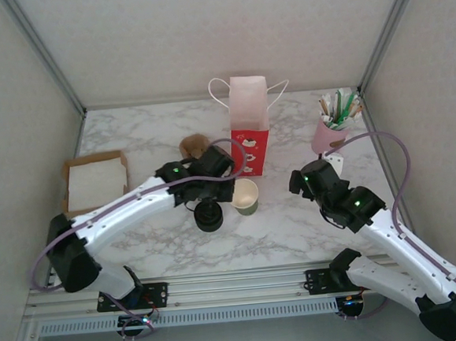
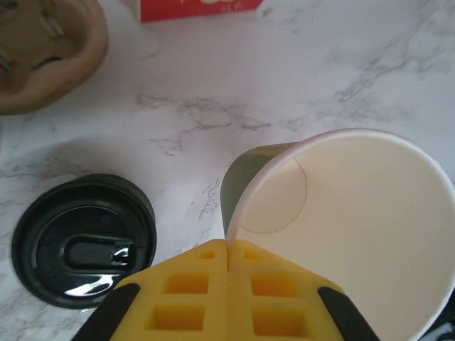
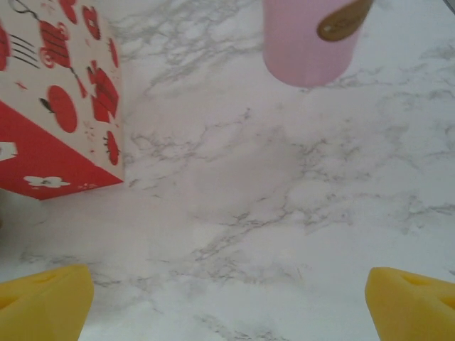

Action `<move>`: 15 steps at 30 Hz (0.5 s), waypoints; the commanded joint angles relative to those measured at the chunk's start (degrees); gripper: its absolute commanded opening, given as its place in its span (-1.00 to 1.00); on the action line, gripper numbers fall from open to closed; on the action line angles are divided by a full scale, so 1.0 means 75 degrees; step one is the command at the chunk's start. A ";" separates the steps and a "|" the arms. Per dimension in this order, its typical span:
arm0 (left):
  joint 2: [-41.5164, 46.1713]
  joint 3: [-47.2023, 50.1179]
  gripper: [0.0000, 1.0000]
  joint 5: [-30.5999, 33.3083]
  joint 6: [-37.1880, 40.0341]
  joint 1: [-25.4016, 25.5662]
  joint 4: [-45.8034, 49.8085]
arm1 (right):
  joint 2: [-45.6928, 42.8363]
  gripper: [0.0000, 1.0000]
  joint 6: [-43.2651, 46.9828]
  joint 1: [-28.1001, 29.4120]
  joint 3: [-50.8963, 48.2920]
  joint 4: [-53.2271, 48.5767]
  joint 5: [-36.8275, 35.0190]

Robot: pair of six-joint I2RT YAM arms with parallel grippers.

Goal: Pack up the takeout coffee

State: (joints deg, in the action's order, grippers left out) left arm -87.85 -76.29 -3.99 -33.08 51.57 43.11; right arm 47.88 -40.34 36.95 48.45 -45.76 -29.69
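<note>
Left claw [image 2: 227, 278] is clenched tight, yellow pads pressed together. The rim of the paper cup [image 2: 355, 234] runs straight into the seam between them, with one pad outside the wall and one over the cream interior, so it looks pinched on that rim. The cup is olive-green outside, open at the top and carries no lid. From above it sits mid-bench, just in front of the red-and-white bag [image 1: 250, 133] and close to its lower left corner.

The black lid [image 2: 82, 241] lies on the marble bench [image 1: 295, 224] just left of the cup, apart from it, sip slot facing up. Whether anything stands under that lid I cannot tell. So the takeout coffee is in two pieces here, cup and lid side by side in front of the bag.

Over to the right claw [image 3: 227, 305]: released, yellow tips spread to the two bottom corners of its own view, with bare marble between them and nothing held. Ahead of it are the pink holder [image 3: 306, 39] and, to its left, the bag's patterned corner.

A tan pulp carrier [image 2: 43, 50] rests behind the lid. A cardboard tray [image 1: 94, 181] with white sheets sits at the far left.
</note>
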 commanded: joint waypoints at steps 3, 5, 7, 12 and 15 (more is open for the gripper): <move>-0.0847 -0.0639 -1.00 0.0499 -0.0102 0.0391 -0.0083 | 0.0049 0.98 -0.0329 -0.0267 -0.0206 -0.0032 0.0374; -0.1054 -0.0743 -1.00 0.0364 -0.0101 0.0519 -0.0166 | 0.0105 0.97 -0.0348 -0.0297 -0.0213 -0.0068 0.0440; -0.1227 -0.0817 -1.00 0.0338 -0.0112 0.0628 -0.0226 | 0.0140 0.98 -0.0356 -0.0351 -0.0221 -0.0086 0.0498; -0.1528 -0.0789 -1.00 0.0157 -0.0211 0.0758 -0.0416 | 0.0209 0.98 -0.0329 -0.0402 -0.0257 -0.0071 0.0607; -0.1645 -0.0791 -1.00 0.0145 -0.0252 0.0805 -0.0463 | 0.0223 0.98 -0.0323 -0.0422 -0.0284 -0.0063 0.0665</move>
State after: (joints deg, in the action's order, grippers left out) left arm -99.09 -80.88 -3.14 -33.71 57.01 40.47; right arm 49.30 -41.82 34.22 47.29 -45.93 -25.26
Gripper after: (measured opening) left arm 0.053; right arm 0.987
